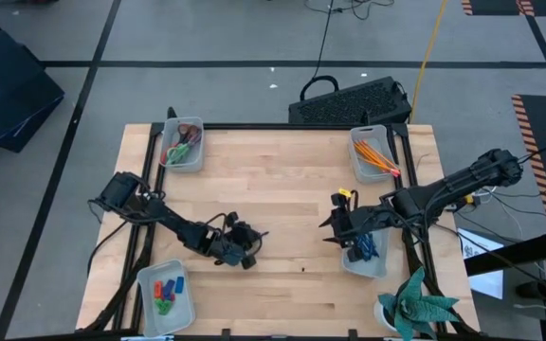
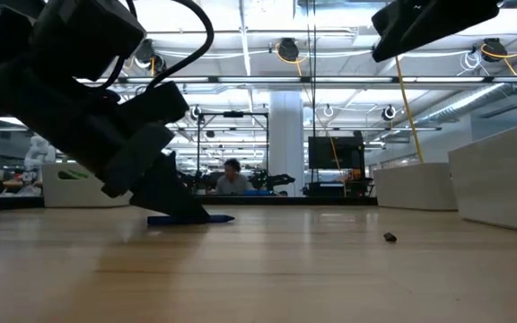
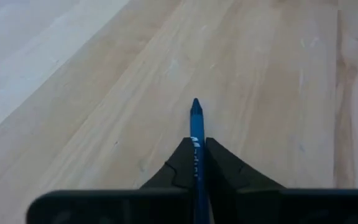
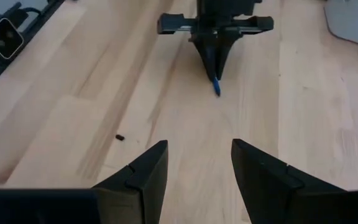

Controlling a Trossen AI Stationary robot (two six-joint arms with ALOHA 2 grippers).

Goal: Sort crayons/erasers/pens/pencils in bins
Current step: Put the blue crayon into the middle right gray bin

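A thin blue crayon [image 3: 196, 124] with a pointed tip lies low over the wood table [image 1: 282, 189], left of its middle. My left gripper [image 1: 251, 248] is shut on it and also shows in the low view [image 2: 182, 208]. My right gripper [image 4: 197, 180] stands open above the table's right side with nothing between its fingers, next to the bin of blue pens [image 1: 366, 251]. Orange pencils [image 1: 377, 156] lie in the far-right bin. Red, green and blue erasers [image 1: 167, 292] lie in the near-left bin. My left gripper pinches the crayon's shaft [image 3: 196, 152] between its two fingers. They slant down from the table's left and lie along the crayon. Its pointed end [image 3: 196, 104] sticks out past the fingertips. It lies level at the table top [image 2: 196, 218]; whether it rests there I cannot tell.
A far-left bin [image 1: 182, 144] holds red and green things. A small dark speck [image 4: 120, 137] lies on the wood between the arms. A green plant-like thing [image 1: 420, 303] sits at the near-right corner. A dark keyboard-like case [image 1: 349, 99] lies beyond the far edge.
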